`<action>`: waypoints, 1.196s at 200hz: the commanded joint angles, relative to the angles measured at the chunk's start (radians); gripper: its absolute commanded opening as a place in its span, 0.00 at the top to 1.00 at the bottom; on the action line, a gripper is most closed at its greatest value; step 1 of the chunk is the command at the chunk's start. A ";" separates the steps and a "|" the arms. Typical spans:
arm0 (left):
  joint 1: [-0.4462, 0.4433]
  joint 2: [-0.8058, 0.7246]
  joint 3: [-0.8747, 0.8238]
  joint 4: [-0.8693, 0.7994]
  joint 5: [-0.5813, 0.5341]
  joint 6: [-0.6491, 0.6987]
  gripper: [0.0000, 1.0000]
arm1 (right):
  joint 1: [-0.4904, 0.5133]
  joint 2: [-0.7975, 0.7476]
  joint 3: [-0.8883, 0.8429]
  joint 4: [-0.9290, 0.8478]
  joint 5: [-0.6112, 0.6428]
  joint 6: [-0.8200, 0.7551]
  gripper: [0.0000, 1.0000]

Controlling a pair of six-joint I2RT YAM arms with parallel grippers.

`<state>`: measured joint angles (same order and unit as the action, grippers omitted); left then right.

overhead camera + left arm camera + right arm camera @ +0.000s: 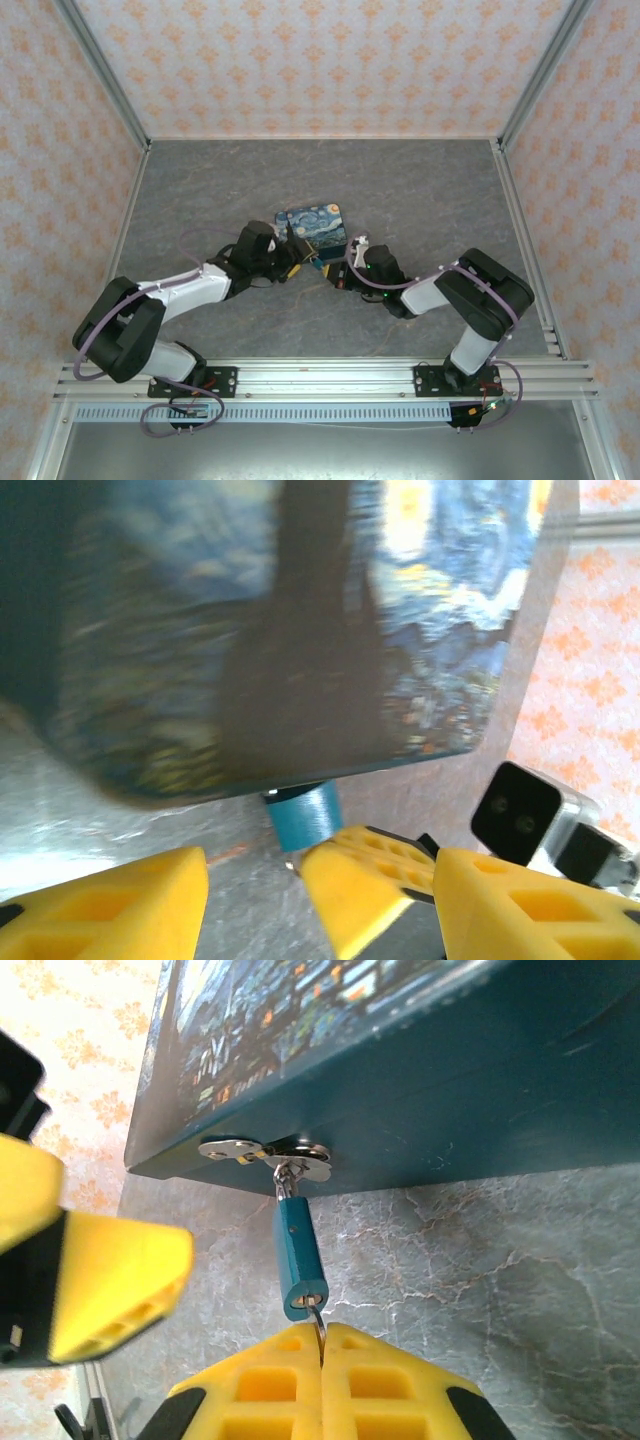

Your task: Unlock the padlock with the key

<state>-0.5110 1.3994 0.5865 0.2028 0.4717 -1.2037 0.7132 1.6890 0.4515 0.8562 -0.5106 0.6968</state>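
Left: my left gripper (320, 872) is spread wide, with one yellow finger (100, 905) on each side of the padlock (300, 1260). The finger seen from the right wrist stands apart from the padlock.

Centre: the box (420, 1070) with the night-sky print sits near the middle of the grey table (200, 200). A metal hasp (265, 1150) is fixed to its teal side wall. The padlock hangs from the hasp by its shackle, body slightly tilted. I cannot tell whether it touches the table.

Right: my right gripper (322, 1355) has its fingers pressed together, pinching the key (318, 1325) (only a thin sliver of metal shows). The key's tip sits in the padlock's free end, just above my fingertips
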 commanded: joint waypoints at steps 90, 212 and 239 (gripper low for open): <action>-0.052 0.073 -0.033 0.222 -0.097 -0.141 0.46 | 0.021 0.014 0.079 -0.049 0.021 0.196 1.00; -0.084 0.187 -0.020 0.296 -0.141 -0.204 0.65 | 0.031 0.010 0.110 -0.076 0.009 0.250 1.00; -0.086 0.186 -0.024 0.288 -0.162 -0.212 0.70 | 0.032 0.010 0.113 -0.074 0.006 0.263 1.00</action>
<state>-0.5854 1.5738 0.5484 0.4744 0.3573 -1.3983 0.7345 1.6974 0.5331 0.7624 -0.5007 0.9405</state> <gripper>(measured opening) 0.317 0.045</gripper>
